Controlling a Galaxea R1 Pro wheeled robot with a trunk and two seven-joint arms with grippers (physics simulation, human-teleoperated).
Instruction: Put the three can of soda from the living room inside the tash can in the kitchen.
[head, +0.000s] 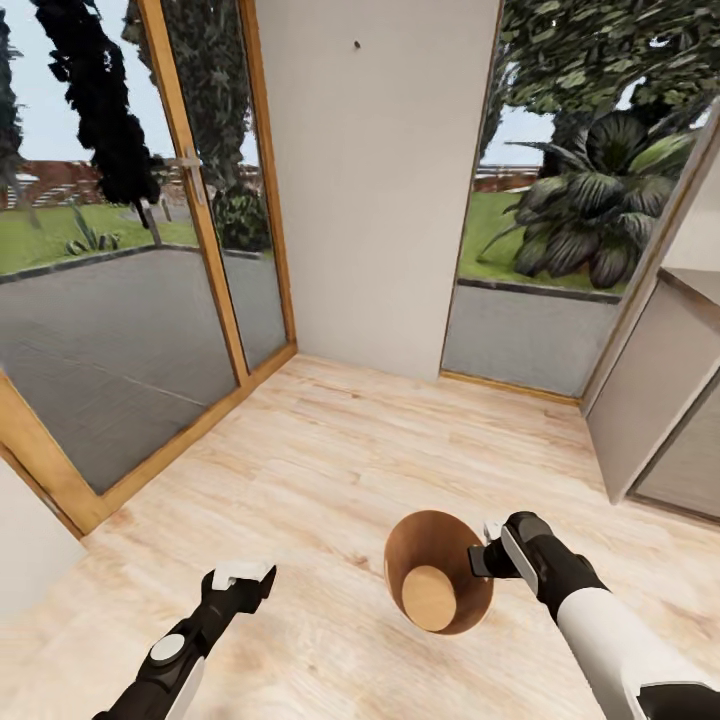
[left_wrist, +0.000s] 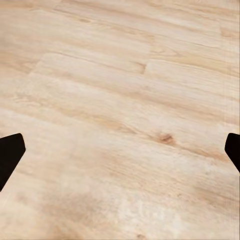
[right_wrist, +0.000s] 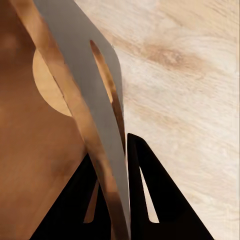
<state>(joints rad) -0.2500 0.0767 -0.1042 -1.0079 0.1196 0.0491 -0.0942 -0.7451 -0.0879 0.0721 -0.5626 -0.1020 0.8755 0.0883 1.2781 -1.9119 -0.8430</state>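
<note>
**Right claw clamped on the bin's rim, no cans in sight**

The small round tapering bin (head: 437, 585), grey outside and brown wood inside, sits low over the pale plank floor (head: 330, 470), tipped so its mouth faces the head camera and its round pale wooden bottom shows. No soda can lies inside it. It is near the middle of the floor, well short of the white wall panel (head: 375, 180) and the 2 tall windows either side of that wall.

The right claw (head: 486, 556) is at the bin's rim, on the side nearest the grey cabinet (head: 655, 400). In the right wrist view the bin's thin wall (right_wrist: 95, 115) runs between the 2 black fingers (right_wrist: 150, 200), 1 finger inside against the brown wood and 1 outside against the grey, so the claw is clenched on the rim.

The left claw (head: 240, 577) hangs on the bin's other side, well apart from it, over bare floor. Its 2 black fingertips (left_wrist: 10, 152) stand wide at the edges of its wrist view with nothing between them, so it is released and empty.

The bin looks light, stiff and thin-walled. Held by 1 edge only, it will likely swing or tilt around the pinch, as its tipped pose suggests. The smooth wall could slip; a deeper bite over the rim seems the safest hold. Whether its base touches the floor I cannot tell.
</note>
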